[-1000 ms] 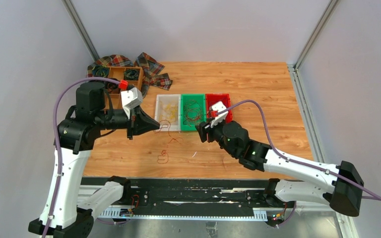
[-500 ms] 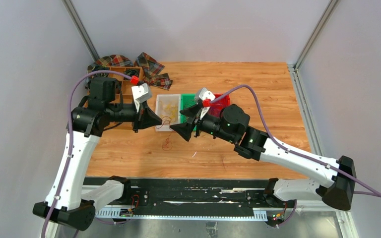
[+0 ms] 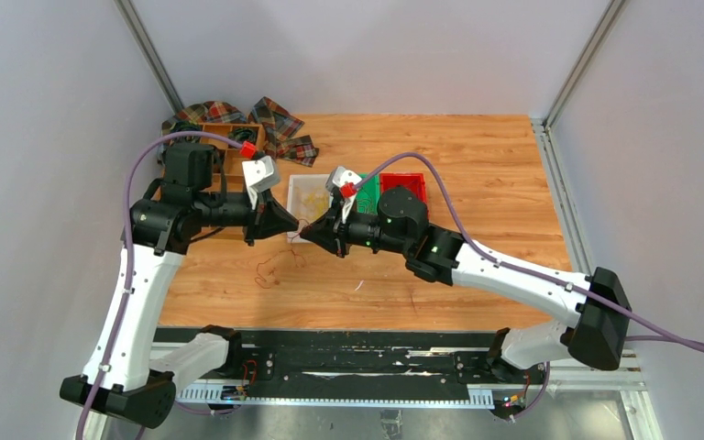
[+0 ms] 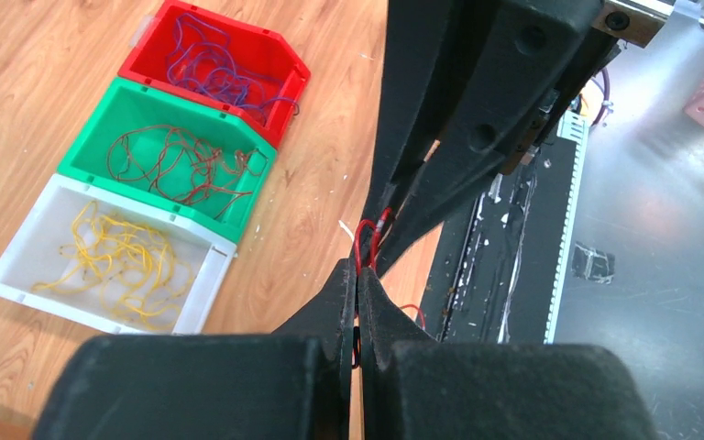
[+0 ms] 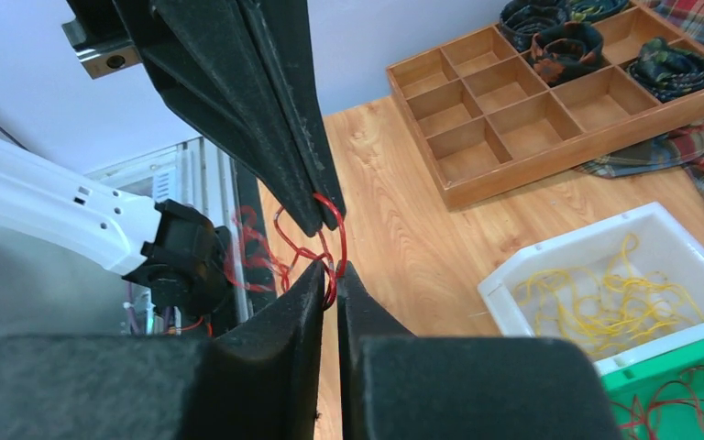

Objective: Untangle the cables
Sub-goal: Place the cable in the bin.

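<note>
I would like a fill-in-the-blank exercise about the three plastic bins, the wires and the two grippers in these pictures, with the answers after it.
The green plastic bin stands ___ the white plastic bin and the red plastic bin.
The yellow wires lie in the ___ bin.
The black coiled rolls lie in a ___ compartment tray.
The left gripper and the right gripper both pinch one thin wire, whose colour is ___.
Missing words: between; white; wooden; red.
</note>
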Controlling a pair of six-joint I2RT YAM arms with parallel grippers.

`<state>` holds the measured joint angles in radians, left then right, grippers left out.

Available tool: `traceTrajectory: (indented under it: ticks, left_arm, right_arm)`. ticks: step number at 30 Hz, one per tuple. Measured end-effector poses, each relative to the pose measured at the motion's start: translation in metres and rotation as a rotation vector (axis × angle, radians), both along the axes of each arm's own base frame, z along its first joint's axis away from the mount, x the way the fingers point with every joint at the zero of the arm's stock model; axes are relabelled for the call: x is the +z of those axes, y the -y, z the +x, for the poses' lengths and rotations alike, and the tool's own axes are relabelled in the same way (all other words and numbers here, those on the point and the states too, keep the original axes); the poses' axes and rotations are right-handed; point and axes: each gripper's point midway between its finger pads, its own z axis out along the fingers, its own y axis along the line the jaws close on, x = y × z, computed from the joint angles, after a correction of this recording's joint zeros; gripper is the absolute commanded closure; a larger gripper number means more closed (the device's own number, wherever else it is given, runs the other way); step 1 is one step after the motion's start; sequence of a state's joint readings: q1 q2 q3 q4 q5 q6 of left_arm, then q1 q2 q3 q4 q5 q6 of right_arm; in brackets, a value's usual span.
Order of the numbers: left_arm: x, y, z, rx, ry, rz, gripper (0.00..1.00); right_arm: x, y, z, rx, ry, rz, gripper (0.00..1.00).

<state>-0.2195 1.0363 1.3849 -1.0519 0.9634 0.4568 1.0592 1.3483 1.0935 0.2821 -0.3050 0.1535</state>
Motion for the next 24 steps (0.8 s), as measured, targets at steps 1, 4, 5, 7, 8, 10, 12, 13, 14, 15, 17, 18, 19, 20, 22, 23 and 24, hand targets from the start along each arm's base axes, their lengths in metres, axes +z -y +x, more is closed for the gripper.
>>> traceTrajectory:
  ticks: [1,4,5,7,8,10,12,13,14,15,17,18,19,20,22,23,24]
  left_arm:
    - [0.001,0.0,-0.001,0.0,0.003,-0.001,0.99]
    - [0.002,-0.001,-0.002,0.0,0.011,-0.002,0.98]
    - [0.003,-0.001,-0.003,0.0,0.013,-0.003,0.97]
    - [0.003,-0.001,-0.003,0.0,0.015,-0.003,0.9]
    - [0.003,-0.001,-0.003,0.0,0.016,-0.003,0.78]
    - [0.003,-0.001,-0.003,0.003,0.023,0.0,0.35]
    - [0.002,-0.003,-0.001,0.014,0.027,0.009,0.19]
    - [0.001,-0.004,0.0,0.03,0.021,0.018,0.11]
    - [0.0,-0.006,0.002,0.04,0.026,0.028,0.03]
    - [-0.002,-0.008,0.005,0.059,0.029,0.043,0.01]
    - [-0.005,-0.015,0.012,0.112,0.035,0.08,0.02]
    - [-0.007,-0.021,0.017,0.151,0.04,0.106,0.02]
    - [-0.008,-0.026,0.022,0.187,0.047,0.13,0.02]
    - [-0.008,-0.032,0.028,0.234,0.06,0.16,0.02]
    - [-0.009,-0.047,0.039,0.321,0.084,0.218,0.02]
    - [-0.01,-0.054,0.043,0.36,0.093,0.244,0.02]
    - [-0.011,-0.06,0.047,0.394,0.101,0.269,0.02]
  right_arm:
    - [0.001,0.0,0.0,-0.001,-0.001,-0.001,0.99]
    - [0.003,0.001,0.002,-0.01,0.007,-0.003,0.99]
    - [0.003,0.002,0.003,-0.017,0.01,-0.005,0.99]
    - [0.004,0.003,0.003,-0.02,0.012,-0.004,0.99]
    - [0.006,0.004,0.005,-0.026,0.014,-0.002,0.99]
    - [0.009,0.008,0.009,-0.039,0.017,0.003,0.99]
    - [0.012,0.013,0.016,-0.063,0.022,0.007,0.99]
    - [0.013,0.017,0.023,-0.082,0.028,0.007,0.99]
    - [0.012,0.02,0.029,-0.105,0.032,0.003,0.99]
    - [0.01,0.023,0.036,-0.128,0.036,-0.01,0.99]
    - [0.005,0.03,0.054,-0.183,0.043,-0.047,0.99]
    - [0.003,0.034,0.067,-0.219,0.052,-0.067,0.99]
    - [-0.001,0.039,0.081,-0.263,0.061,-0.09,0.99]
    - [-0.007,0.044,0.097,-0.308,0.069,-0.122,0.99]
    - [-0.022,0.053,0.121,-0.383,0.082,-0.187,0.99]
    - [-0.033,0.058,0.134,-0.424,0.087,-0.233,0.99]
    - [-0.044,0.061,0.145,-0.457,0.091,-0.275,0.99]
